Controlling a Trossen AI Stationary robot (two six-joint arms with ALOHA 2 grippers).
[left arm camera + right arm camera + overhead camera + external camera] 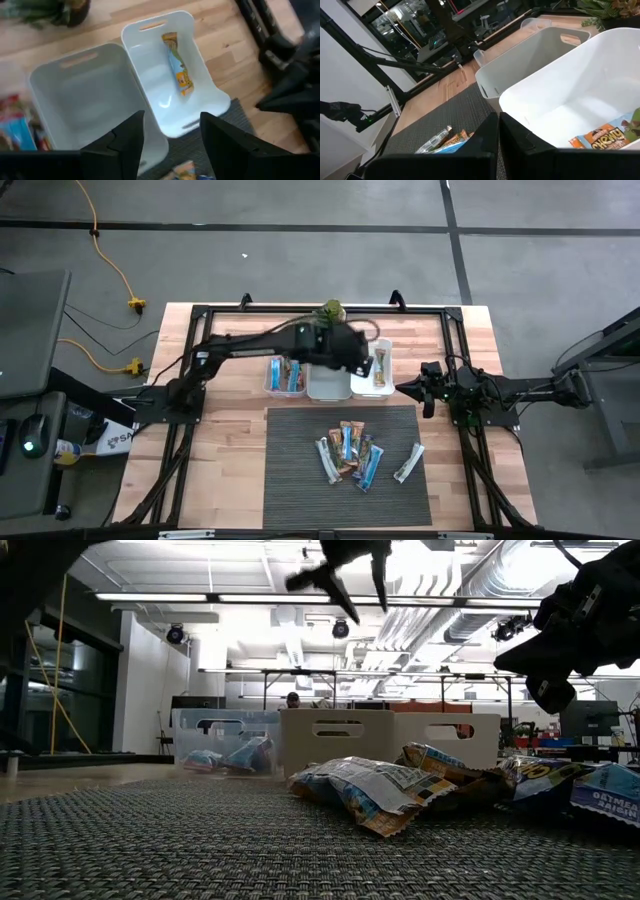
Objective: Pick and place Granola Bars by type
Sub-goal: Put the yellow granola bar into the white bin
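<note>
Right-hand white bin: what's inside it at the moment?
The right-hand white bin holds one orange-and-blue granola bar, lying flat on its floor. The open left gripper hovers above, and its fingers leave the bin's floor in view.

Both arms (250,345) are dark, slim jointed links, each ending in a gripper (170,142) with two narrow, tapered black fingers.

Glossy foil bars (350,452), woven matt mat (300,480), wood table (220,470).
</note>
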